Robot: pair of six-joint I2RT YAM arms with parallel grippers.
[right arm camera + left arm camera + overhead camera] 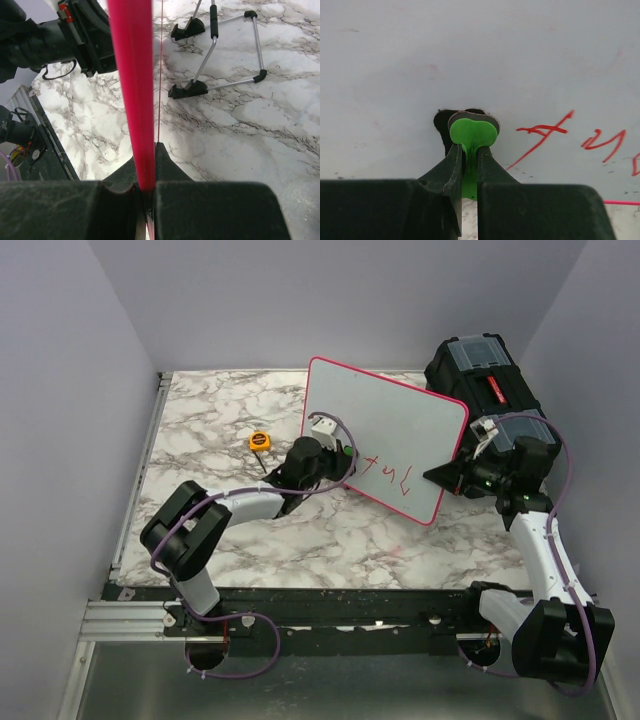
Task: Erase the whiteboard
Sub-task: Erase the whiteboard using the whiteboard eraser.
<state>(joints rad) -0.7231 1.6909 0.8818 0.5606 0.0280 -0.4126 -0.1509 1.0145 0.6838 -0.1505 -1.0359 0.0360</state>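
Steadying whiteboard [390, 425] with right pincer [145, 187] clamped on its rim; holding eraser [472, 132], nipped in left pincer [470, 152], against it beside lettering [542, 132]. Probably light, stiff, slick, tippy.

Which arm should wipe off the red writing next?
Left: the left gripper holds a green pad at the whiteboard beside the red lettering; the right gripper is clamped on its rim.

A white-and-grey marbled tabletop [330, 540] is seen. A small yellow-orange object [260, 440] is laid toward its far left, a black toolbox [480, 375] is set at the far right, and the whiteboard [400, 430] is propped between them, with black feet [187, 90] rested on the marble.
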